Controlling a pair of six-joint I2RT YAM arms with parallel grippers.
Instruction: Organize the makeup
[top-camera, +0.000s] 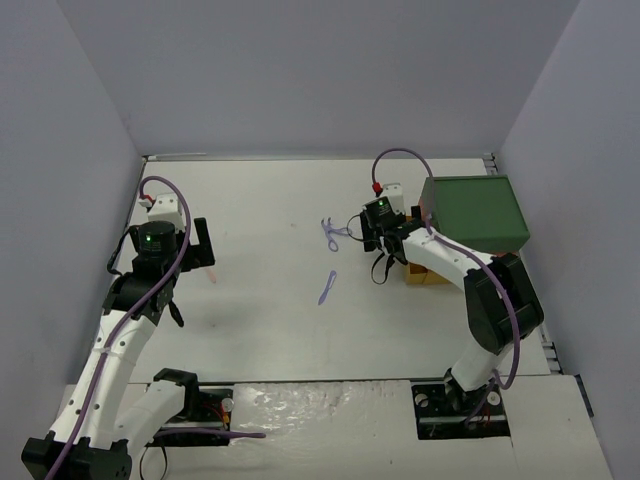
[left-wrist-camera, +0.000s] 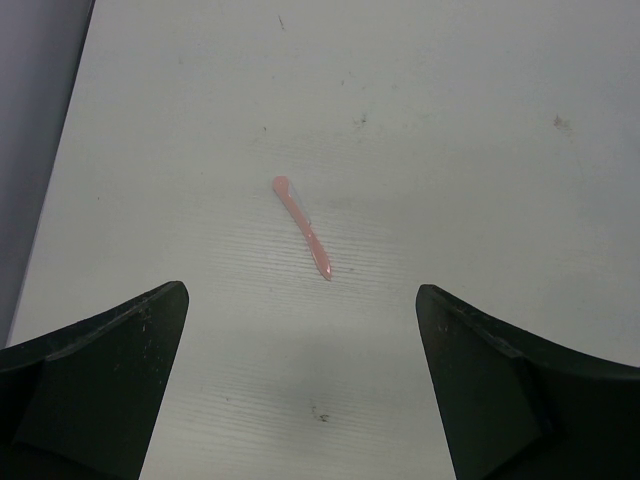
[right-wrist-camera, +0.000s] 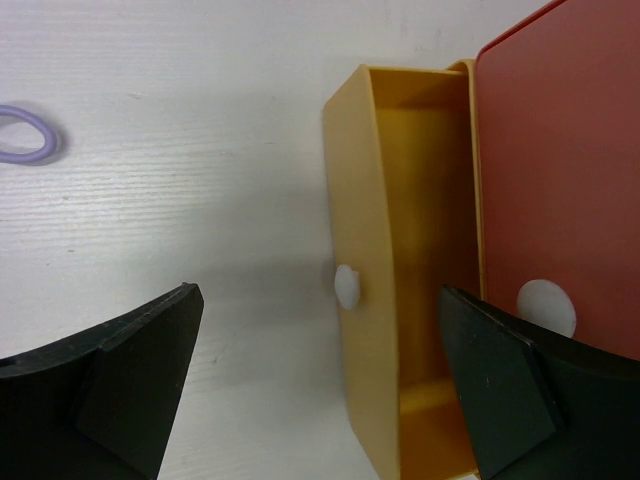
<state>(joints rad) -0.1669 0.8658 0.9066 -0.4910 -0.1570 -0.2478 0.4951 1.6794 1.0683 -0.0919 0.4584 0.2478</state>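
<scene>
A pink stick lies on the table ahead of my open, empty left gripper; in the top view the stick is just right of that gripper. Two lilac thin tools lie mid-table. My right gripper is open and empty. Its jaws stand on either side of the front wall and white knob of a pulled-out yellow drawer, which looks empty. A lilac loop shows at the left. Sponges, discs and dark sticks are out of view.
The big green-topped box stands at the right, with the yellow drawer sticking out toward my right gripper. A shut red drawer front with a white knob sits above the yellow one. Walls enclose the table.
</scene>
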